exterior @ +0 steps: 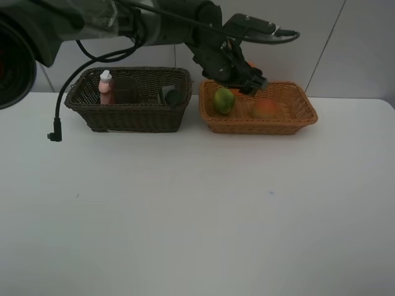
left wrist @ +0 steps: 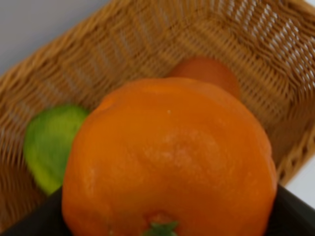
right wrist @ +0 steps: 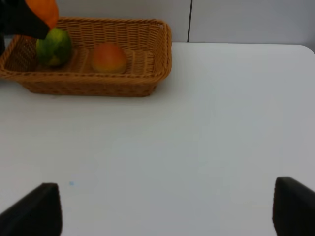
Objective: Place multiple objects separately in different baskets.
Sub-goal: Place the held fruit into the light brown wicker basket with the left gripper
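Note:
My left gripper (exterior: pixel 245 80) is shut on the orange (left wrist: pixel 170 157) and holds it just above the light tan basket (exterior: pixel 259 126); the fruit fills the left wrist view. Inside that basket lie a green citrus (exterior: pixel 224 100) and a red-orange peach-like fruit (exterior: pixel 266 109). The dark brown basket (exterior: pixel 133 117) to its left holds a pink white-capped bottle (exterior: pixel 105 87), a translucent cup (exterior: pixel 125 89) and a black bottle (exterior: pixel 170 95). My right gripper (right wrist: pixel 165 206) stands open over bare table with nothing between its fingers; from there the tan basket (right wrist: pixel 98 83) is seen ahead.
The two baskets stand side by side along the table's far edge, close to the wall. A black cable (exterior: pixel 57 117) hangs from the left arm beside the dark basket. White table surface (exterior: pixel 197 216) stretches in front of the baskets.

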